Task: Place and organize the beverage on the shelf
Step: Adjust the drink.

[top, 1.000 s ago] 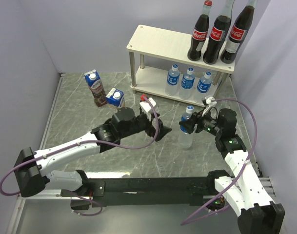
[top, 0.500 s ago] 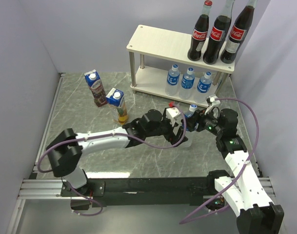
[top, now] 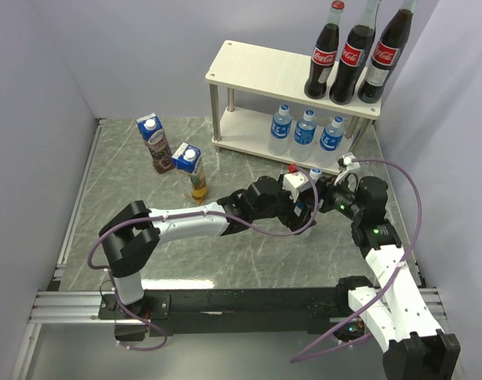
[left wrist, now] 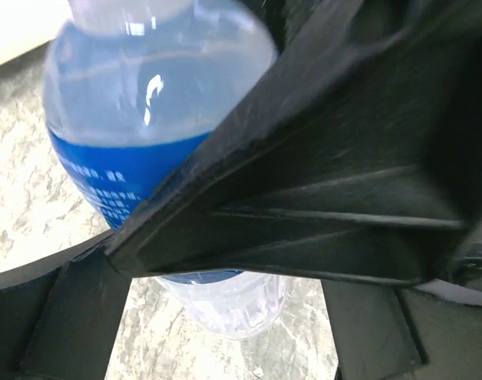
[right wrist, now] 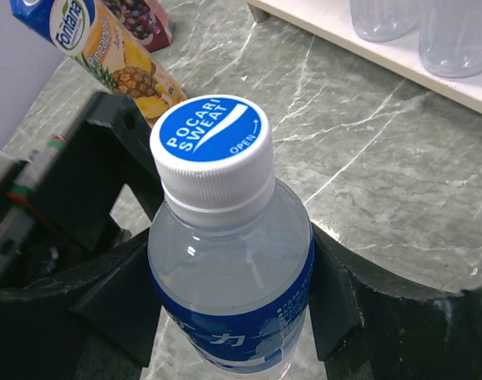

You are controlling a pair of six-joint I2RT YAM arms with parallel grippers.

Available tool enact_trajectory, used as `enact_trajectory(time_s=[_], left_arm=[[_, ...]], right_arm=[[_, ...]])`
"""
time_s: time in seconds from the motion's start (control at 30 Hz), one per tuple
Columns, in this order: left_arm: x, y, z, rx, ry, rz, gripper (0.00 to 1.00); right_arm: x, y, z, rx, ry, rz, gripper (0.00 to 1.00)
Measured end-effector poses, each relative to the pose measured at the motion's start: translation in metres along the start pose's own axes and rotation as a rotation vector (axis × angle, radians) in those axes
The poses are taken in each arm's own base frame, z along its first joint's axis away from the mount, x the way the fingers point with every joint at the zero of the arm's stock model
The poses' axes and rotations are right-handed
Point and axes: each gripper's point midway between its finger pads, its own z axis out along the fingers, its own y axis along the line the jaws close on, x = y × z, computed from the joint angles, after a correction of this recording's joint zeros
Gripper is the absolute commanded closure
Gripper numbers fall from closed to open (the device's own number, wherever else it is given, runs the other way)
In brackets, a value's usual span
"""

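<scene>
The shelf, pale boards on round metal legs, carries three dark, red-capped Cokes on top and three clear, blue-labelled waters on the lower board. A fourth bottle, clear and full with a blue-and-white cap, sits just in front of the shelf, pinched by the right claw. The left claw is spread around its ribbed base. Two blue-topped cartons stand well left on the veined grey counter.

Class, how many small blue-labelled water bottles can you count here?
4. Three water bottles stand on the shelf's lower board; the fourth bottle sits in the right end effector, in front of the shelf.
</scene>
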Motion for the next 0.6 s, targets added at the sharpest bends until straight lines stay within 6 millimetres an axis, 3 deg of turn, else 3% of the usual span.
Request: enact_trajectory(time_s=[0.2,0.4,0.43,0.5,0.53,0.6], left_arm=[[0.0104,0.0064,0.0044,-0.037,0.032,0.0,0.23],[0.0101,0.006,0.0053,-0.038,0.048,-0.001,0.63],[0.0101,0.0048,0.0055,-0.031,0.049,-0.007,0.75],[0.0095,0.0042,0.0056,-0.029,0.046,-0.011,0.85],[0.009,0.0045,0.0056,-0.028,0.044,-0.009,0.95],[0.009,0.005,0.0059,-0.029,0.039,-0.009,1.0]], right_arm=[[-0.002,-0.0013,-0.0002,0.004,-0.008,-0.002,0.93],[-0.0043,-0.0018,-0.0003,0.004,-0.016,-0.003,0.87],[-0.0047,-0.0012,-0.0004,-0.001,-0.017,-0.006,0.85],[-0.0054,-0.0009,-0.0005,-0.005,-0.019,-0.009,0.75],[-0.0059,-0.0008,-0.0007,-0.006,-0.021,-0.009,0.71],[-0.0063,-0.0009,-0.0009,-0.008,-0.022,-0.008,0.57]])
